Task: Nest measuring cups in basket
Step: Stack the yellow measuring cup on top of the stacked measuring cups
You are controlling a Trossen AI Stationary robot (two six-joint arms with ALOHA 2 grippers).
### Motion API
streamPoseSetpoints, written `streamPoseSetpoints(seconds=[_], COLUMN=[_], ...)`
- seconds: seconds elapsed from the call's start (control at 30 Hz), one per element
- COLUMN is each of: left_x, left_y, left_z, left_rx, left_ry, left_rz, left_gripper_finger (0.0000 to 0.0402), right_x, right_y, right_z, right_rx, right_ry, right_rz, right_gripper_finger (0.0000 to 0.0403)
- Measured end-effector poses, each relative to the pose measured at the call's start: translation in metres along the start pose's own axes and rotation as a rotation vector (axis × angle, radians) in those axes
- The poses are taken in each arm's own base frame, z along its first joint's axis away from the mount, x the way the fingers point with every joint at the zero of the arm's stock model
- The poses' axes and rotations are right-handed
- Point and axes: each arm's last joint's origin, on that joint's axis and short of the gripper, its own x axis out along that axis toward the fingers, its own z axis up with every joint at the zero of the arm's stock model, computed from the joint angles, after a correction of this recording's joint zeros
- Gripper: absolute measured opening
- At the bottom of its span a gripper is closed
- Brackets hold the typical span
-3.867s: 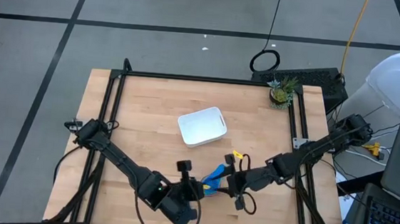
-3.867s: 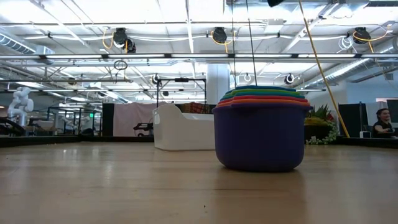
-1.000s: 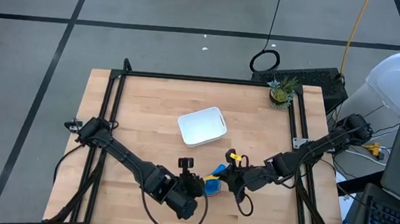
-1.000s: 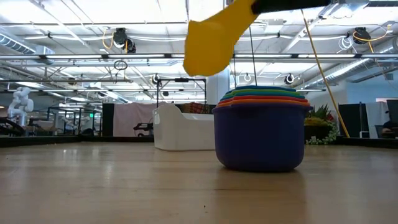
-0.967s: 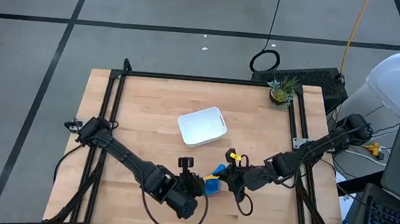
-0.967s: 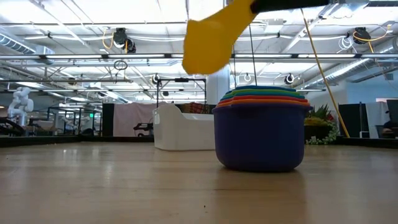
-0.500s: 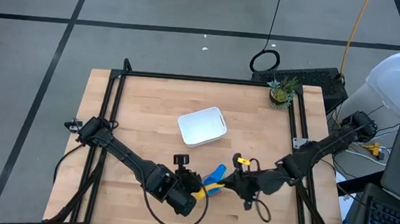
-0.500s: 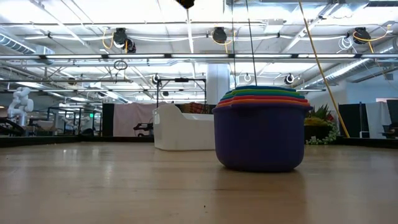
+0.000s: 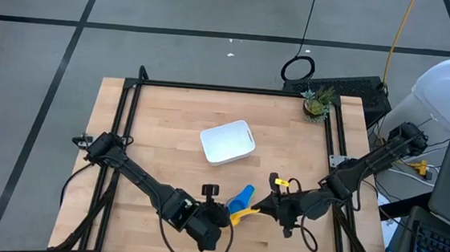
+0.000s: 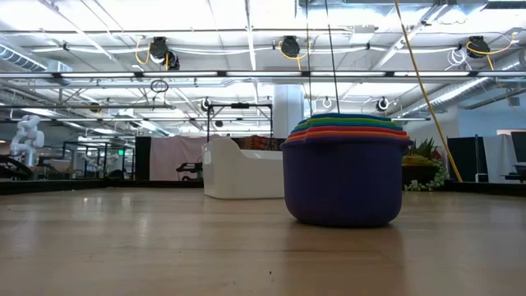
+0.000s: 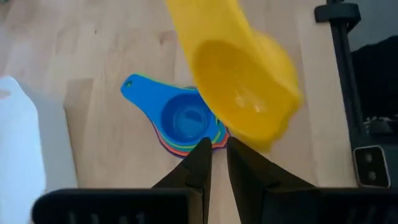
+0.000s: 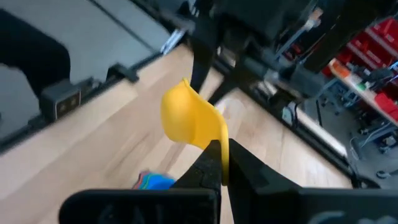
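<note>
The yellow measuring cup [image 9: 240, 217] [image 11: 242, 87] hangs in the air near the table's front edge. My right gripper [image 9: 262, 209] [image 12: 219, 149] is shut on it. Just beyond it, the other cups sit nested in a stack [image 9: 239, 198] [image 10: 345, 168], dark blue outermost and light blue [image 11: 186, 118] innermost, with the stack's bottom on the table. My left gripper [image 9: 222, 213] [image 11: 217, 146] stands at the yellow bowl, its fingers almost together with nothing between them. I cannot tell whether it touches the bowl. The white basket [image 9: 228, 141] stands farther back. My right gripper pinches the yellow cup's flat handle [image 12: 214, 138] near its free end between its two fingers. The fingers come from the table's right, slanting a little down, in line with the handle. The cup is lifted clear of the table, its bowl [image 12: 185, 112] toward my left gripper.
A small potted plant [image 9: 317, 103] stands at the far right corner. A black frame rail [image 9: 128, 134] runs along the table's sides. Bare wood lies left of the basket and across the far half.
My right gripper has risen and drawn a little to the right with the yellow cup. The cup has gone up out of the low view. The nested stack and the basket have stayed where they were.
</note>
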Motion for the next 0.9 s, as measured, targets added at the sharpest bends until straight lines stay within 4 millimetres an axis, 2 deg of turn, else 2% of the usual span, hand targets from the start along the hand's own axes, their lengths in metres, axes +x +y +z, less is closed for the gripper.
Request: streamPoseSetpoints(seconds=[0.13,0.23,0.37,0.57,0.73,0.9], left_x=[0.002,0.014,0.024,0.029,0.032,0.031], left_y=[-0.001,-0.002,-0.007,0.002,0.009,0.010], left_z=[0.001,0.000,0.005,0.013,0.016,0.024], left_rx=[-0.088,-0.200,-0.261,-0.306,-0.351,-0.345], left_ry=[0.008,0.003,-0.094,-0.151,-0.154,-0.229], left_rz=[-0.048,-0.134,-0.207,-0.223,-0.217,-0.228], left_gripper_finger=[0.0053,0.0053,0.0061,0.0118,0.0170,0.0203], right_x=[-0.002,-0.007,-0.014,-0.021,-0.021,-0.021], right_y=[0.001,0.000,0.005,0.015,0.015,0.016], right_z=[-0.006,-0.008,-0.006,-0.008,-0.010,-0.009], right_rx=[-0.011,-0.005,-0.004,-0.039,-0.052,-0.058], right_ry=[0.057,0.083,0.082,0.129,0.157,0.142], right_rz=[0.018,0.030,0.055,0.070,0.042,0.042], right_gripper_finger=[0.0000,0.0000,0.0000,0.0000,0.0000,0.0000])
